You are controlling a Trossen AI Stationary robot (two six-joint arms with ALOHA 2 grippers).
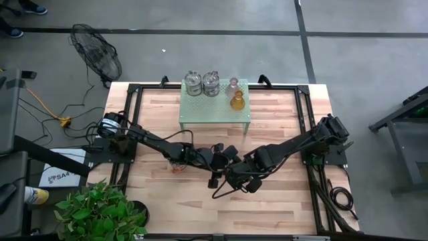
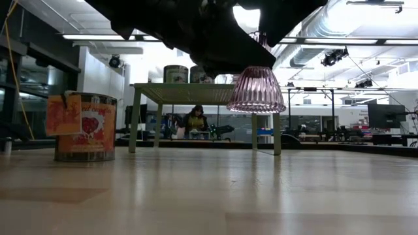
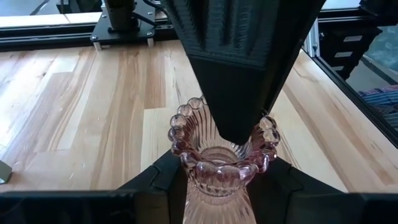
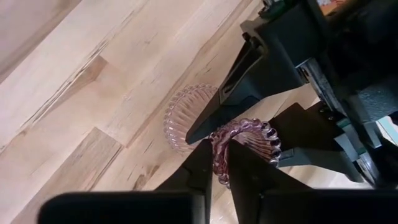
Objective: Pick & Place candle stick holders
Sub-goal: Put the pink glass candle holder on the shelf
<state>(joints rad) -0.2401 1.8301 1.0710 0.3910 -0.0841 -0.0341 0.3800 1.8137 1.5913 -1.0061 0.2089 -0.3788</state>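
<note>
A pale pink bell-shaped holder [image 2: 256,90] hangs above the table's middle, wide ribbed mouth down, scalloped rim up. Both grippers are shut on it: my left gripper [image 3: 217,186] and my right gripper [image 4: 222,171]. In the high view the two grippers meet at the table's middle [image 1: 227,167] and hide the holder. Two silvery jars [image 1: 193,83] [image 1: 211,83], a second pink holder [image 1: 233,86] and the amber holder [image 1: 237,101] stand on the green shelf [image 1: 214,110]. Another jar [image 2: 83,127], with an orange label, stands on the table under my left arm. My left gripper holds the holder's narrow part just below the scalloped rim [image 3: 186,163], between its two fingers, one on each outer side. The holder is upright, wide mouth down, clear of the table. My right gripper pinches the wall of the scalloped rim [image 4: 219,149], one finger inside the opening and one outside. Its fingers [image 3: 236,93] come down at a slant from above.
The green shelf stands on legs [image 2: 157,117] at the table's far middle. Black frame rails [image 1: 130,134] run along the table's left and right sides. A person [image 2: 195,121] sits in the room beyond. Bare wood lies at the near side [image 1: 174,201].
</note>
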